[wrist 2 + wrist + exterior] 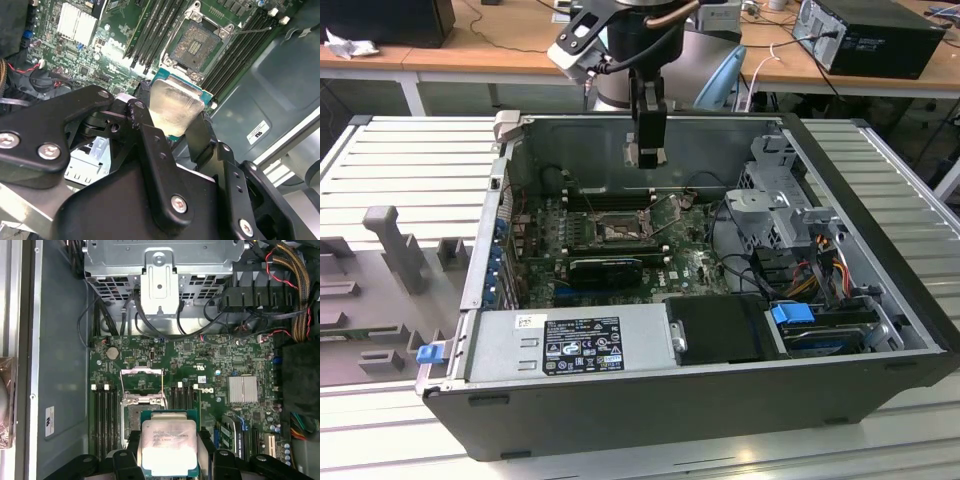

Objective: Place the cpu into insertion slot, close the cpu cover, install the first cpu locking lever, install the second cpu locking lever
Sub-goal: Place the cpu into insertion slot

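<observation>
We see the gripper (646, 157) pinching the cpu (169, 446) by two opposite edges, hovering over the open case toward its far wall. Beneath it the insertion slot (196, 46) lies uncovered, and its cpu cover (142, 380) is swung open.

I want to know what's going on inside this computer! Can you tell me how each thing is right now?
gripper, shut on the cpu.
cpu, held up, not inserted yet.
insertion slot, empty.
cpu cover, flipped open.
computer case, side open.
</observation>
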Controlling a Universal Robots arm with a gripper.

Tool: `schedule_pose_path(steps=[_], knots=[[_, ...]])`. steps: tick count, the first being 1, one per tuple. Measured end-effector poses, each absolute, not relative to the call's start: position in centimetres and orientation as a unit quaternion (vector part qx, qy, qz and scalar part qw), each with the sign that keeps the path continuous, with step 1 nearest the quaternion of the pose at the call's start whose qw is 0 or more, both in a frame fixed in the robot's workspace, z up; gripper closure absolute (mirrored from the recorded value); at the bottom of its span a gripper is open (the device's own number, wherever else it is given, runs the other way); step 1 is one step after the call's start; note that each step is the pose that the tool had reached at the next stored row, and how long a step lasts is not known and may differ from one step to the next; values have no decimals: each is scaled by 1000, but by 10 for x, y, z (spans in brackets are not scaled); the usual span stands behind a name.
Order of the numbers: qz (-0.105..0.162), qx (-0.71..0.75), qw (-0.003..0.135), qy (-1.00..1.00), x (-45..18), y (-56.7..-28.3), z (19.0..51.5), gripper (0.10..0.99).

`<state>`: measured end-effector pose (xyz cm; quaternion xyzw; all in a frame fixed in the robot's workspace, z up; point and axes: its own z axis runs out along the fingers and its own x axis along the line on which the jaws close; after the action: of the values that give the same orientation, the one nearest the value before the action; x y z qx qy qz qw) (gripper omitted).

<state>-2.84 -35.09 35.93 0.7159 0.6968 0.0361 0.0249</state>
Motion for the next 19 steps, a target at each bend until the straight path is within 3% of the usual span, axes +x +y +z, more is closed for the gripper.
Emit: schedule_pose_path(steps=[19], knots=[[36,716,25,697,-28,-351,343,557]])
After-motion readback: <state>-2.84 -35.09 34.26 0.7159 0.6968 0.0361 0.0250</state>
